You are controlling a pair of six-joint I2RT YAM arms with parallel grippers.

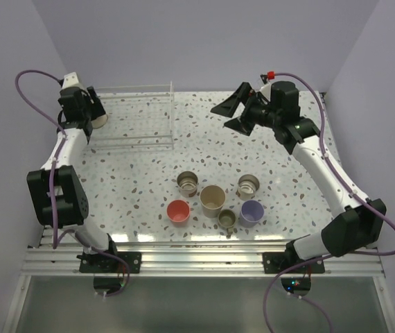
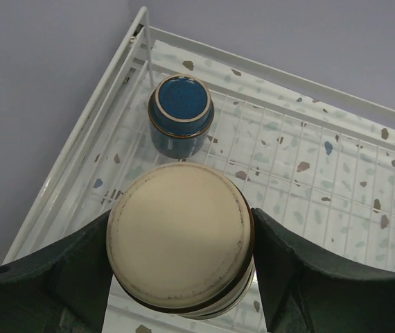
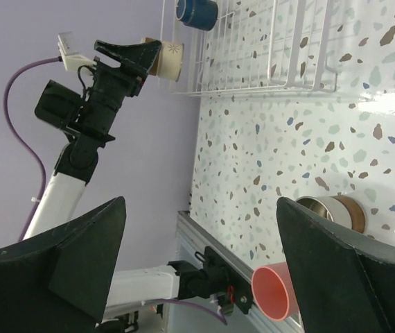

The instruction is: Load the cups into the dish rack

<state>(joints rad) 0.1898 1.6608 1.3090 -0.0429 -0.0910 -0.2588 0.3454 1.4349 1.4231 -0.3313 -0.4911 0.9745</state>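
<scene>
While I watch from the overhead camera, the speckled table (image 1: 287, 159) fills most of the view. The white wire dish rack (image 1: 142, 118) stands on its far left part.

The left arm (image 1: 62, 163) reaches up along the table's left edge to the rack's left end. The right arm (image 1: 322, 166) stretches from the near right corner toward the middle of the far side.

The right gripper (image 1: 231, 115) hangs over bare table, just right of the rack. Its fingers are spread wide with nothing between them.

The left gripper (image 1: 95, 116) is clenched on a cream cup (image 2: 180, 239), one finger pressed against each side. In the left wrist view the cup's flat base faces the camera and its mouth points down at the rack's wire floor. I cannot tell whether it touches the wires.

Just beyond it, near the rack's corner, a dark blue cup (image 2: 181, 114) sits upside down on the wire floor, apart from the held one.

Six more cups stand mouth up in a loose cluster at the near middle of the table, well apart from the rack:
- The beige cup (image 1: 213, 200), the biggest, is in the centre.
- A brown cup (image 1: 188, 182) is behind it to the left, and a metallic cup (image 1: 249, 185) behind it to the right.
- A red cup (image 1: 179, 211) is at the near left, and a lavender cup (image 1: 251, 212) at the near right.
- The little olive cup (image 1: 227, 220) sits nearest me, between the beige and the lavender.
</scene>
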